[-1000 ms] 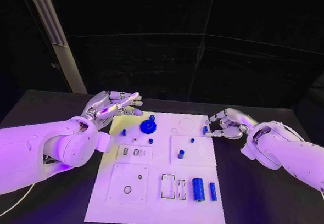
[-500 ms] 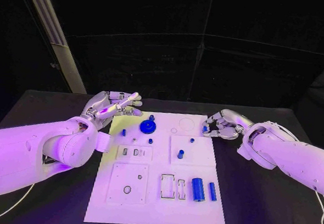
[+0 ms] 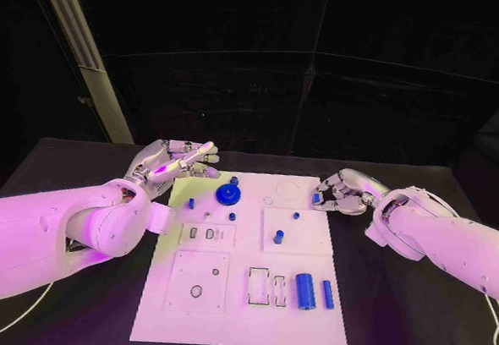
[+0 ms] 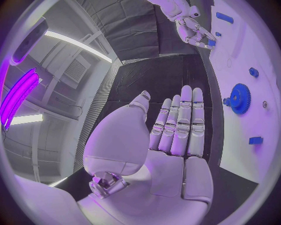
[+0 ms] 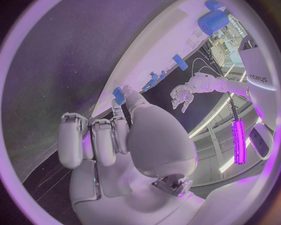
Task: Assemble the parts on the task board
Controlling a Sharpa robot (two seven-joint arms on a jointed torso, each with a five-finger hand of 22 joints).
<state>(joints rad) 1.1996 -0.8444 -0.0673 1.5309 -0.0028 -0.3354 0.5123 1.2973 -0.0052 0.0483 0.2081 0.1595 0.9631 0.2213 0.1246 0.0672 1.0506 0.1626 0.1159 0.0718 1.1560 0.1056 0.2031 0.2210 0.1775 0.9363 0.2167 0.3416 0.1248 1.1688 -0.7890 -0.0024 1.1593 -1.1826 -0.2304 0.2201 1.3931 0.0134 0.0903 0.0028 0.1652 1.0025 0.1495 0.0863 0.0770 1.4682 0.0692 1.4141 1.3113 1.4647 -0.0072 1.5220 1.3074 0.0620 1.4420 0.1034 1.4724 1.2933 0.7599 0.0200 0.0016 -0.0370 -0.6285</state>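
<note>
At the board's [image 3: 239,307] far right edge, your right hand [image 3: 343,194] pinches what looks like a small blue peg [image 3: 316,200]: light, stiff, slippery, so hold its middle. Your left hand [image 3: 175,163] hovers open beside the blue gear [image 3: 229,194].

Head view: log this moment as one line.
left hand open, raised beside task board | right hand pinching small blue part at board's far edge

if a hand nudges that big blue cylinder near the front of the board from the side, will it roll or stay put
Likely to roll: the blue cylinder lies on its side on the flat task board, its round wall down. A push along its length would more probably slide it. It looks rigid and smooth, so fingers may slip unless they close across its width. The thin blue bar beside it might stop a roll that way.
</note>
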